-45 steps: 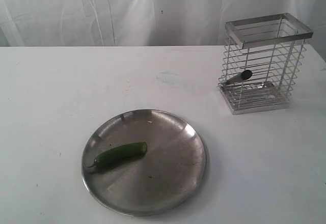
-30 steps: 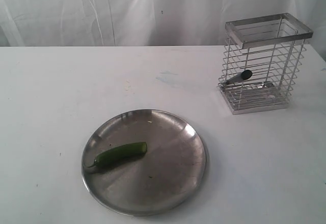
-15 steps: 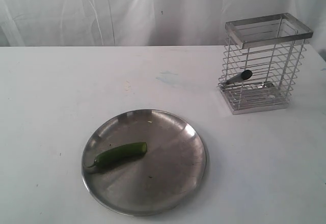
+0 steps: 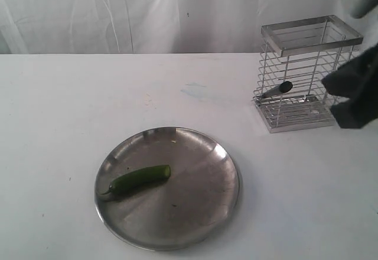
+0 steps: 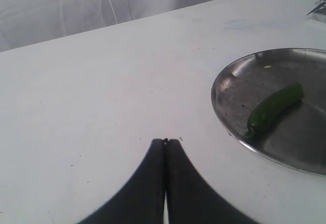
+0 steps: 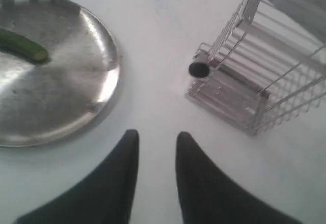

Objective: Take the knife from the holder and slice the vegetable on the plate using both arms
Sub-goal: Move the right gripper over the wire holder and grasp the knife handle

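Slantwise in holder (image 4: 313, 36), knife (image 4: 285, 87) butt raised, left gripper (image 5: 165, 142) pressed together, right gripper (image 6: 157, 138) spread.

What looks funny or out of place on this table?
The knife looks odd: instead of standing upright in the holder, it leans low, its black handle end poking out between the wires on the side nearer the plate. Nothing else stands out; the vegetable lies whole on the plate, nothing spilled.

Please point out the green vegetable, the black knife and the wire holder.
Slender green chili-like vegetable (image 4: 140, 179): exterior view, middle of pod.
Slim black knife (image 4: 283, 87): exterior view, handle's round end.
Tall silver wire holder (image 4: 319, 44): exterior view, front top rim.
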Tool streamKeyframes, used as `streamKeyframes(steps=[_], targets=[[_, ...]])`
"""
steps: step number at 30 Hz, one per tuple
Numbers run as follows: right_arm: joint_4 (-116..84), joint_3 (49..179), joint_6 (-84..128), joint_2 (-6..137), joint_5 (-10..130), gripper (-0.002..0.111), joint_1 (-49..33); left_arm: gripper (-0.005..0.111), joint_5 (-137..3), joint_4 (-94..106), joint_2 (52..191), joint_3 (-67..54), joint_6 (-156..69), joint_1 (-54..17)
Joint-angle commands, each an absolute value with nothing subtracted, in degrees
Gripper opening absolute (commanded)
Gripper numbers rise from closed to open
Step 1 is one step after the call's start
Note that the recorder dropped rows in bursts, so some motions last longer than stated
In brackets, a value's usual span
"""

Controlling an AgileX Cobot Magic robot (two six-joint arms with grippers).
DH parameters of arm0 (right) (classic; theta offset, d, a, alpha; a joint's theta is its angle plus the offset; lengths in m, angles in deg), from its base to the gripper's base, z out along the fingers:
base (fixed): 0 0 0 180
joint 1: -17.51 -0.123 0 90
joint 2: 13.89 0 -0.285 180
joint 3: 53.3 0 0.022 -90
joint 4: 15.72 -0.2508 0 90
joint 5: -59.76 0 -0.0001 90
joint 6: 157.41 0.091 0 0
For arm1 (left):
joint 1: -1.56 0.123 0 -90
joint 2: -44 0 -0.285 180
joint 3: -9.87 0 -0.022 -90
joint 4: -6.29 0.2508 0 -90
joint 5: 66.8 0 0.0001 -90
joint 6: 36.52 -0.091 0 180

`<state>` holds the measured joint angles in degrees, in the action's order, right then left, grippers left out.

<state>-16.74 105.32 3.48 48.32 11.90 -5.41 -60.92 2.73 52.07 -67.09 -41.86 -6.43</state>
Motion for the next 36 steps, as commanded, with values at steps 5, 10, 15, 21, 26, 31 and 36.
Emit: streamKeyframes(steps=[5, 10, 15, 21, 26, 31, 36], targets=[[-12.9, 108.8, -33.5, 61.0, 16.4, 0.044, -5.8, 0.001, -61.1, 2.4, 51.8, -67.3, -42.0, -6.7], [-11.7, 108.8, -34.7, 67.1, 20.6, 0.044, -5.8, 0.001, -61.1, 2.4, 51.8, -67.3, -42.0, -6.7], [-7.9, 108.8, -36.8, 70.3, 22.6, 0.044, -5.8, 0.001, -61.1, 2.4, 51.8, -67.3, -42.0, -6.7], [-7.8, 108.8, -44.6, 71.8, 23.8, 0.044, -5.8, 0.001, -61.1, 2.4, 51.8, -67.3, -42.0, -6.7], [-5.1, 108.8, -50.9, 74.4, 25.2, 0.044, -5.8, 0.001, -61.1, 2.4, 51.8, -67.3, -42.0, -6.7], [3.1, 108.8, -50.9, 78.3, 27.4, 0.047, -5.8, 0.001, -61.1, 2.4, 51.8, -67.3, -42.0, -6.7], [9.3, 108.8, -50.2, 81.7, 30.8, 0.046, -5.8, 0.001, -61.1, 2.4, 51.8, -67.3, -42.0, -6.7]])
